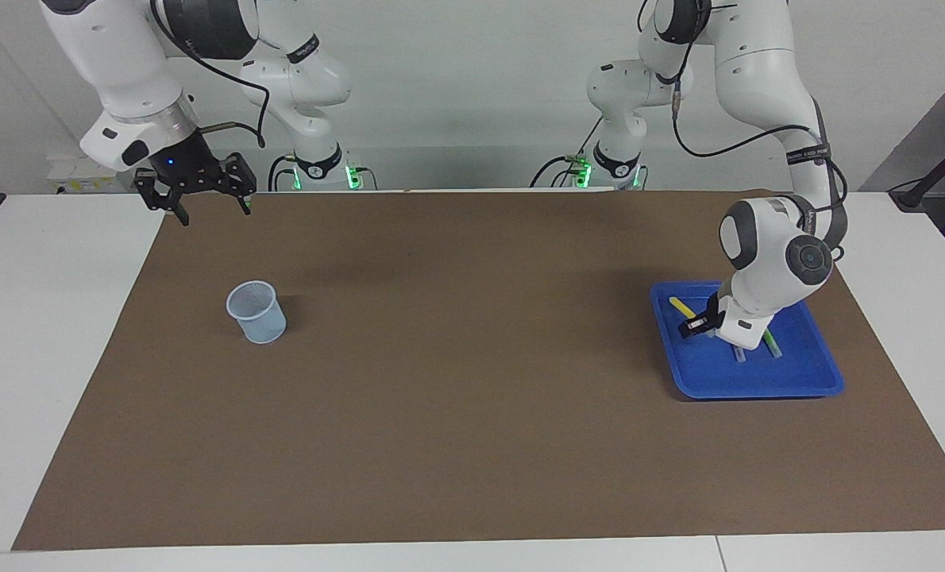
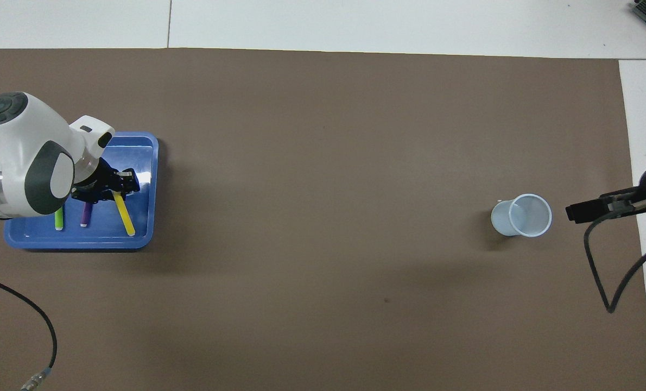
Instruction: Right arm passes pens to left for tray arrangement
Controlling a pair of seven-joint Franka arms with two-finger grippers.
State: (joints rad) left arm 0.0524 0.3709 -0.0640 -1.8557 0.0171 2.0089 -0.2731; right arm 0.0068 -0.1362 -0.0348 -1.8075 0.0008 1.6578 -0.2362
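The blue tray lies toward the left arm's end of the table. My left gripper is low inside it, shut on one end of the yellow pen. That pen slants almost flat along the tray floor; I cannot tell whether it touches. Beside it lie the purple pen and the green pen, partly hidden under the left arm's wrist. My right gripper waits open and empty above the mat's edge at the right arm's end.
A pale mesh cup stands upright on the brown mat toward the right arm's end. A black cable hangs from the right arm, and another cable crosses the mat's corner nearest the left arm.
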